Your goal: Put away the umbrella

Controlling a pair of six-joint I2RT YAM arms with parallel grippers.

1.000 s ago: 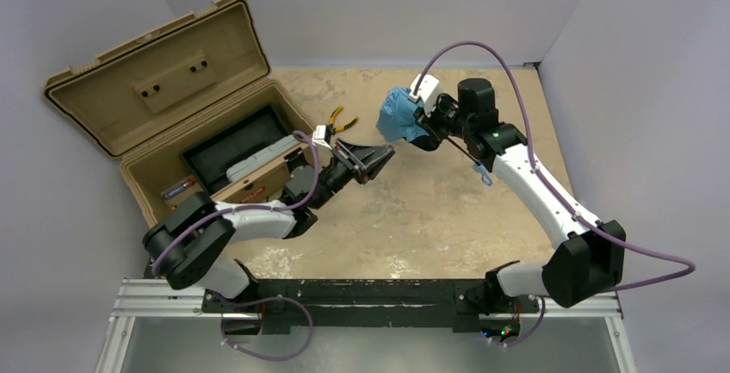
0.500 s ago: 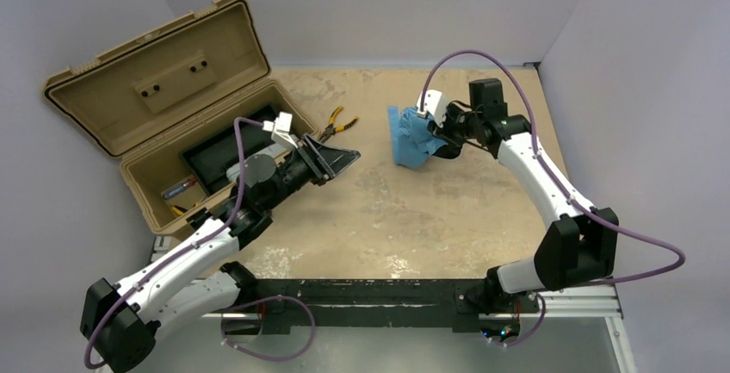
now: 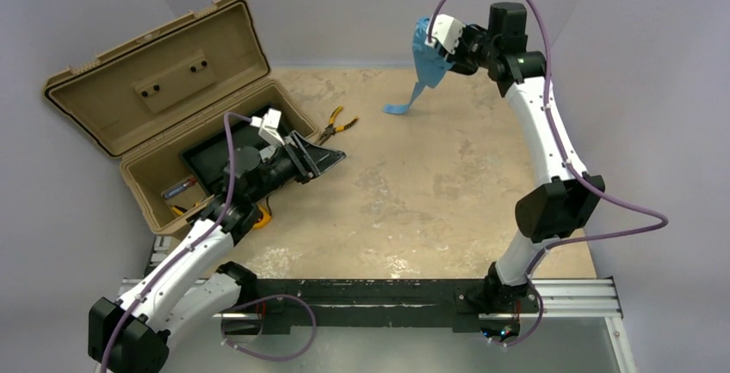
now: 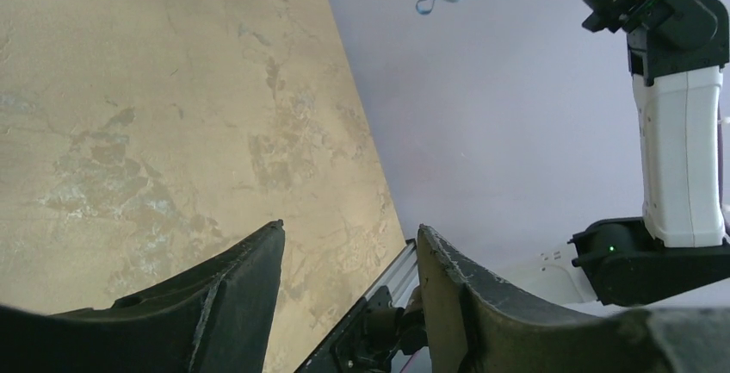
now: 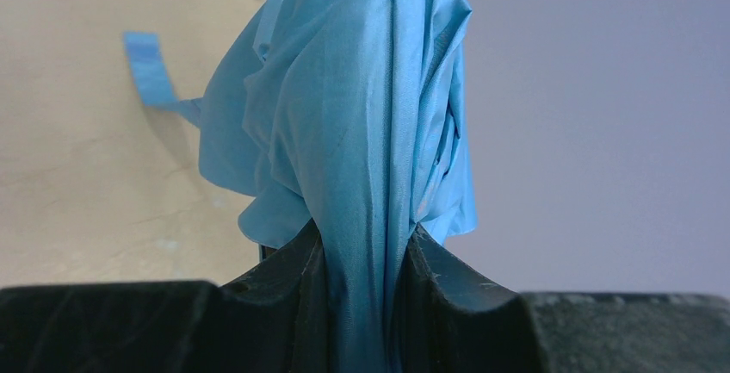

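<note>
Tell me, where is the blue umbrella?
In the top view, the light-blue fabric folding umbrella hangs bunched in the right claw, high over the tan table's far edge, near the back wall.

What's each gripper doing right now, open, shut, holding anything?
Left gripper: jaws open, nothing between them.
Right gripper: jaws shut on the umbrella, pinching its blue fabric.
</note>
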